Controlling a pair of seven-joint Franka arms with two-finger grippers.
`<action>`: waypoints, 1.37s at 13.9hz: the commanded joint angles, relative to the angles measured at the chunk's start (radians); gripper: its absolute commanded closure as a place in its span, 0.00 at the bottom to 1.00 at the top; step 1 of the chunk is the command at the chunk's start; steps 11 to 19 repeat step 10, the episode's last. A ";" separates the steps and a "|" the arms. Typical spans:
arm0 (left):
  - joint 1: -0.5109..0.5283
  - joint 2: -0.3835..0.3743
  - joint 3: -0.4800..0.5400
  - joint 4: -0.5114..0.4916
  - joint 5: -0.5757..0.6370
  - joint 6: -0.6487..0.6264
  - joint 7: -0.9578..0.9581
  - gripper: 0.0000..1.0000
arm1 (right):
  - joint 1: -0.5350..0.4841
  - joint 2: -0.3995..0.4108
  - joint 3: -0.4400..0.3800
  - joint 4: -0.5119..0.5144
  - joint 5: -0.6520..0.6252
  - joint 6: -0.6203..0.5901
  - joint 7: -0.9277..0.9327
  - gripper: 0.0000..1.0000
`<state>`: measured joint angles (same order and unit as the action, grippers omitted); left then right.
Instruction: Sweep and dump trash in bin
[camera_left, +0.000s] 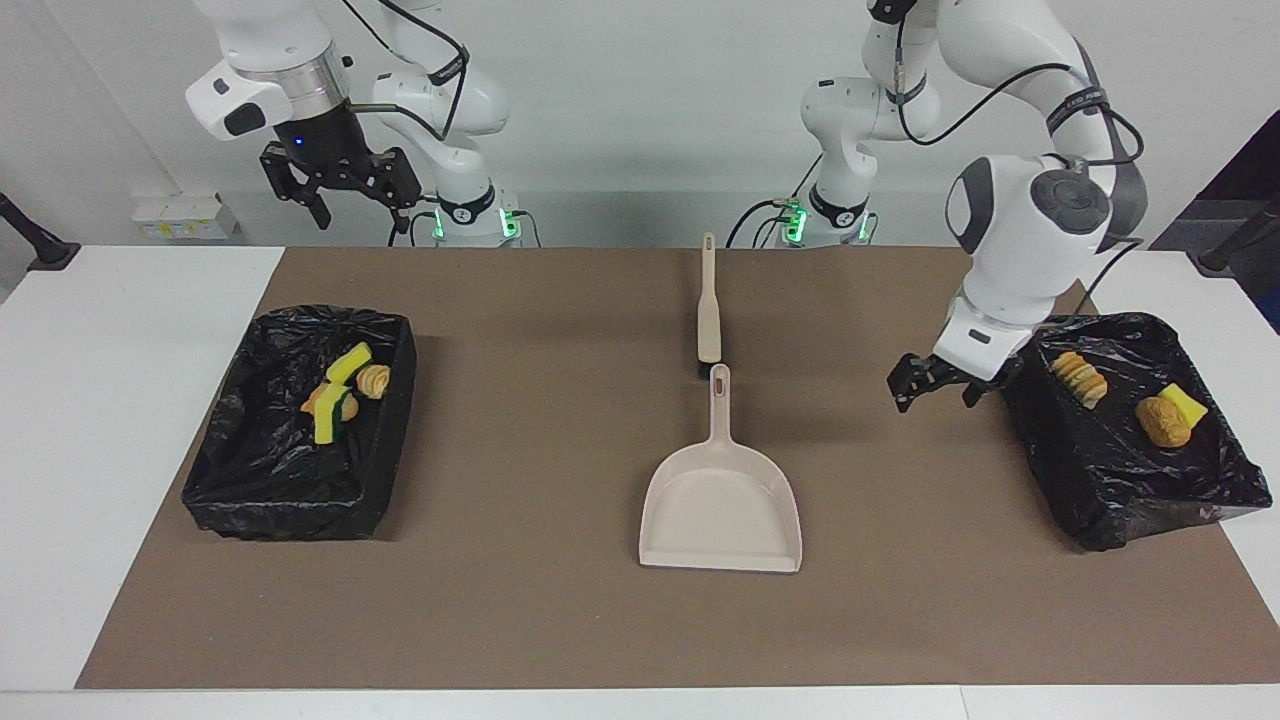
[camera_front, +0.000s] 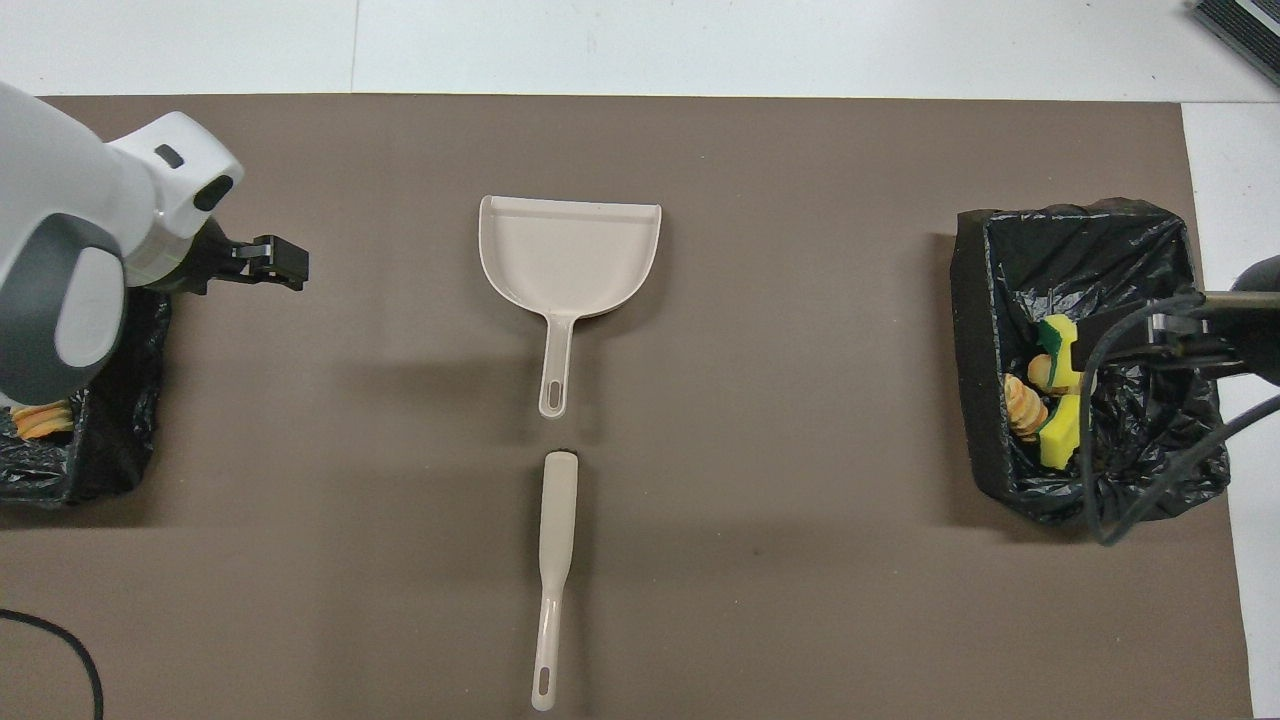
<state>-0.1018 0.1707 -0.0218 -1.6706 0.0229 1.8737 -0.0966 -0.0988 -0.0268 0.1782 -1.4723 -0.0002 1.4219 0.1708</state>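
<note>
A brown mat (camera_left: 560, 620) covers the white table (camera_left: 110, 420), carrying a dustpan (camera_left: 722, 500), a brush (camera_left: 708, 305) and two bins (camera_left: 290, 490) (camera_left: 1120, 490) near its ends.

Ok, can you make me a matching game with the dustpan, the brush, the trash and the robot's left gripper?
Things:
1. dustpan
2. brush
3. trash
4. left gripper

Places:
A. inside the black-lined bins
B. in the air, open, beside the bin at the left arm's end
C. flat on the mat, mid-table
D. on the mat, nearer the robots than the dustpan

Pairs: 1-C, 2-D, 3-A, 4-B
</note>
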 joint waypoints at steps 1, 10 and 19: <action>0.025 -0.110 -0.007 -0.008 -0.017 -0.128 0.115 0.00 | -0.018 0.007 0.012 0.017 0.025 -0.008 0.022 0.00; 0.025 -0.157 0.009 0.104 -0.009 -0.304 0.141 0.00 | -0.018 0.008 0.014 0.018 0.025 -0.008 0.022 0.00; 0.025 -0.157 0.009 0.104 -0.009 -0.304 0.141 0.00 | -0.018 0.008 0.014 0.018 0.025 -0.008 0.022 0.00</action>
